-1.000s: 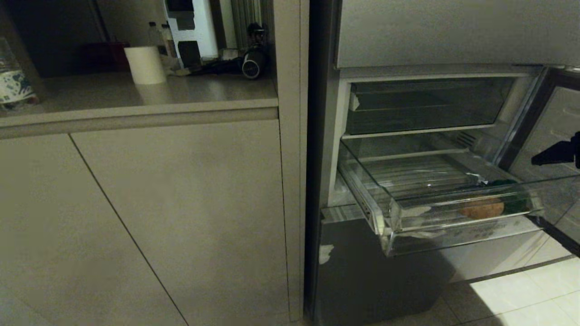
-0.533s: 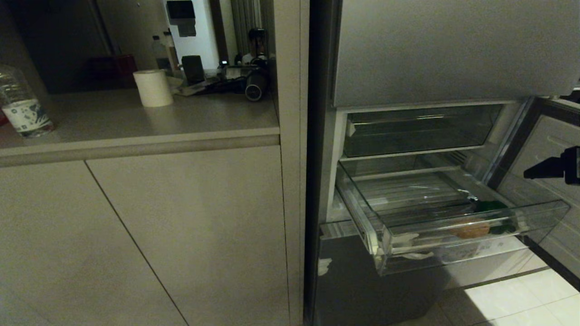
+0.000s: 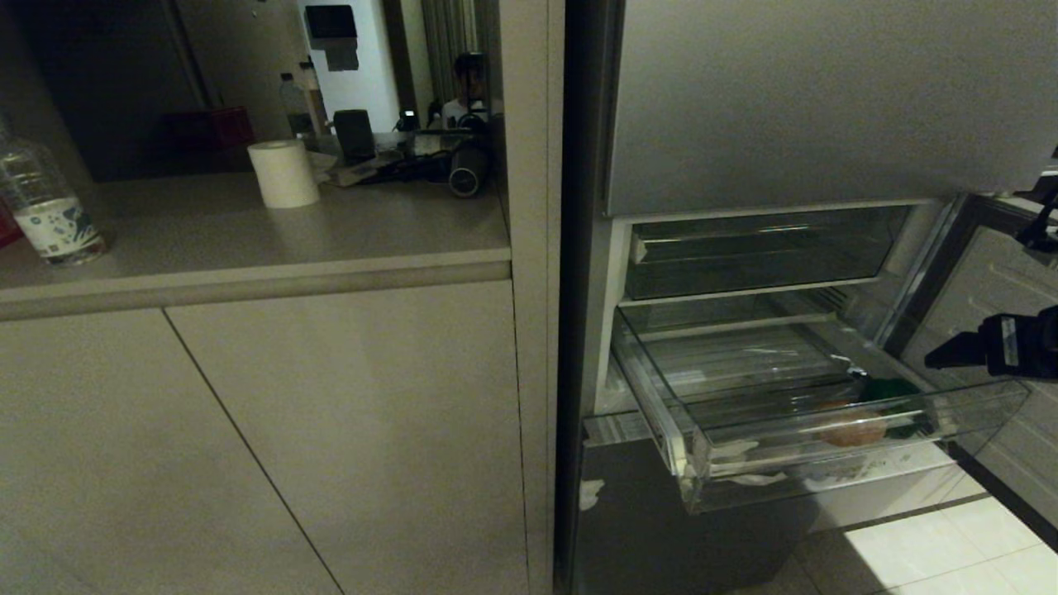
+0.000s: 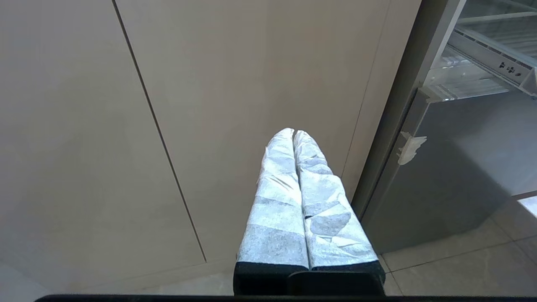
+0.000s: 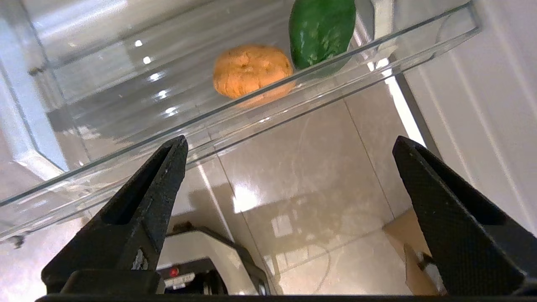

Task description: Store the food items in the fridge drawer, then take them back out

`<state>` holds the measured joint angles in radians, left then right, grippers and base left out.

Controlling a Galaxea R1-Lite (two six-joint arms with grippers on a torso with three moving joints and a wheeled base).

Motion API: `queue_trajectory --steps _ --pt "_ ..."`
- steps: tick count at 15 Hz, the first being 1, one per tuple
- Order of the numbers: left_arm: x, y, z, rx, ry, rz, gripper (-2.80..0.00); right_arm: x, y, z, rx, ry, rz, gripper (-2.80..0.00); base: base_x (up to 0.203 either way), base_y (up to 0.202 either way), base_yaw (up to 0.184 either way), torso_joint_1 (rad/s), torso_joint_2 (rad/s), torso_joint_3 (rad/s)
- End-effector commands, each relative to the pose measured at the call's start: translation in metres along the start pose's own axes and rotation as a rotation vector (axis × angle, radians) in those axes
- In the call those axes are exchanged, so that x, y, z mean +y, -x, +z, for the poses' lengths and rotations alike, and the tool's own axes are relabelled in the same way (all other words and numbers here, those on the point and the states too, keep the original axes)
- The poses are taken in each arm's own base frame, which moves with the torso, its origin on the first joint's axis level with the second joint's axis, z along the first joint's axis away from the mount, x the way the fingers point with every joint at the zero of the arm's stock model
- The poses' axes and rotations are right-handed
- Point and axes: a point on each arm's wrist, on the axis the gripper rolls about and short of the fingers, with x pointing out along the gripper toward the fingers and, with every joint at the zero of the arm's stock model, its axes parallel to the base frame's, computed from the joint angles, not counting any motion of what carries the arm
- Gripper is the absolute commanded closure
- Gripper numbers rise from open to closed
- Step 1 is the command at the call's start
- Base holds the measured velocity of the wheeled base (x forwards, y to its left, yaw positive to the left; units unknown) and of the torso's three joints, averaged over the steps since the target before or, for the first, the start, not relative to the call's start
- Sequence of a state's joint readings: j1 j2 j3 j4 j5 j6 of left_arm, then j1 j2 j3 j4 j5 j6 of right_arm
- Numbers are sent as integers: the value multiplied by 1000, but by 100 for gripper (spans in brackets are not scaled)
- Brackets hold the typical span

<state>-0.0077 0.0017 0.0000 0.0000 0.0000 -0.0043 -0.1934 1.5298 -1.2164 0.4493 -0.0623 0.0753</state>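
dim kitchen: beige cabinets point(image 3: 331, 430) under a countertop point(image 3: 248, 240), pale floor tiles point(image 3: 950, 545) catching light.

left gripper point(image 4: 293, 133) – white-wrapped fingers | right gripper point(image 5: 289, 144) – black, textured

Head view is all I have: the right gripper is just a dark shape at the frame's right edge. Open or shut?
Observer: The right wrist view shows the right gripper wide open, with nothing between its fingers.
Operator: Inside the drawer?
Observer: No. The fridge drawer's clear front wall lies beyond the tips, and floor tiles show between them.
Operator: Left arm?
Observer: Outside your view. The left gripper is shut and empty, facing the cabinet door beside the fridge.
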Motion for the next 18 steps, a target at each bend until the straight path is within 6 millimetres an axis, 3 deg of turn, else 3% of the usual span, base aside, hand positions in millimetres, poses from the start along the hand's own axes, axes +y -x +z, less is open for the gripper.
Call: queue_trajectory --steps 1,12,18 --pt "0 0 0 1 0 0 0 1 -25 1 65 -1 -9 -280 0 0 0 0 0 0" --pt "0 0 0 1 0 0 0 -12 -130 54 119 -17 -84 -280 0 0 0 0 0 0" --pt "0 0 0 1 0 0 0 -15 -166 66 182 -2 -91 -280 0 0 0 0 0 0"
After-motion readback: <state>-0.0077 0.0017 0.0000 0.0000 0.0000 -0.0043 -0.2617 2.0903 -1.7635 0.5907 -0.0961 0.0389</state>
